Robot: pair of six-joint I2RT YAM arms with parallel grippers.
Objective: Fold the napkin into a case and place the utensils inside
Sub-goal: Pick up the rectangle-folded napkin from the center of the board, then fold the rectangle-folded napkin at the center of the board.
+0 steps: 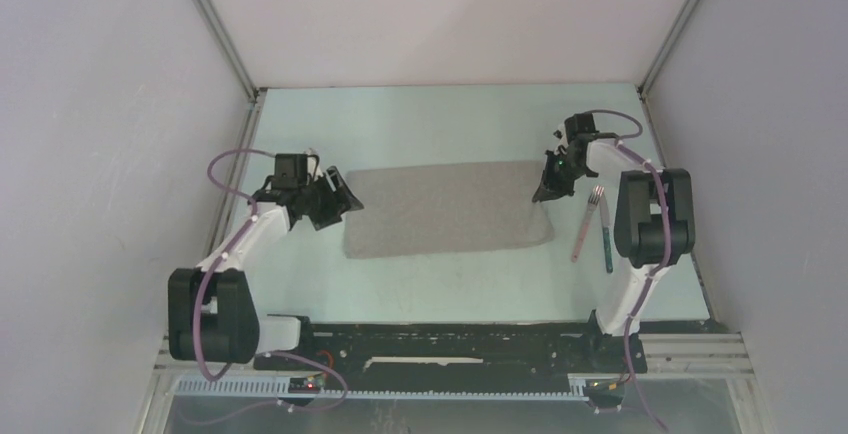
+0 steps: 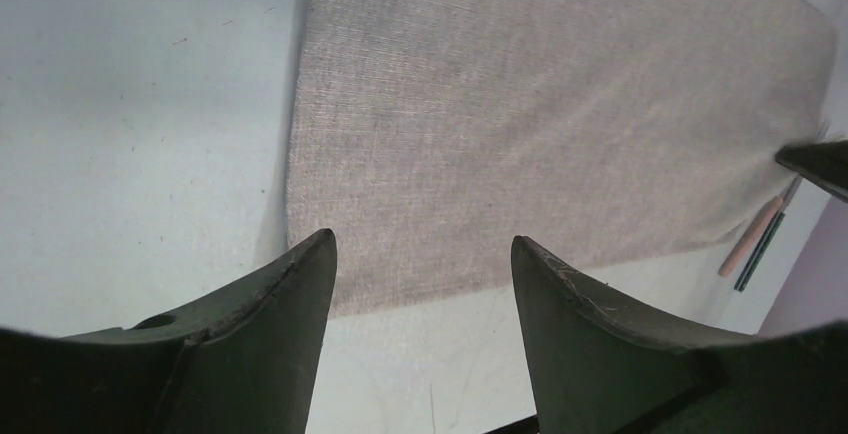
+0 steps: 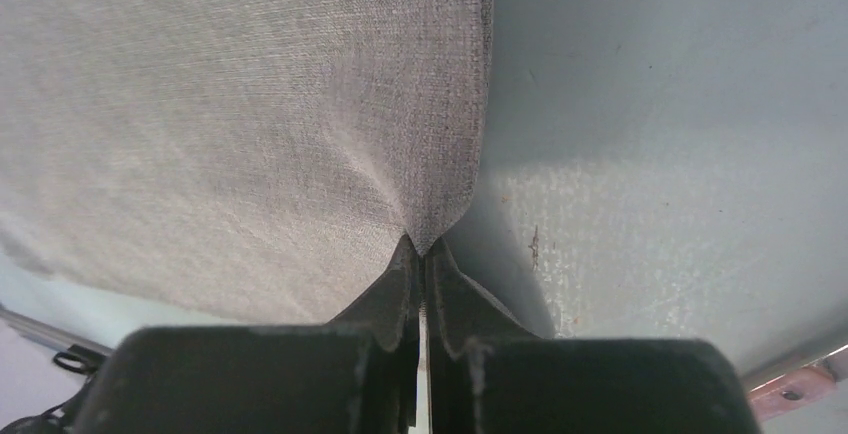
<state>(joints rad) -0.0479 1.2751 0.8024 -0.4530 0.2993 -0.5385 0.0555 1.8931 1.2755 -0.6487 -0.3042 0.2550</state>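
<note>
Soft, limp napkin (image 1: pixel 445 209), best gripped at edges: right hand (image 3: pixel 421 254) pinches one, left hand (image 2: pixel 420 254) hangs open, empty.

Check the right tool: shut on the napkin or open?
Shut. The right tool pinches the napkin at the middle of one edge; the cloth puckers into it.

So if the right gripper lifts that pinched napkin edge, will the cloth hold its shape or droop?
Likely floppy: the napkin puckers into a peak where the right gripper pinches its edge, so the rest should trail. Probably light: it lies thin and flat. The matte weave should resist slipping.
</note>
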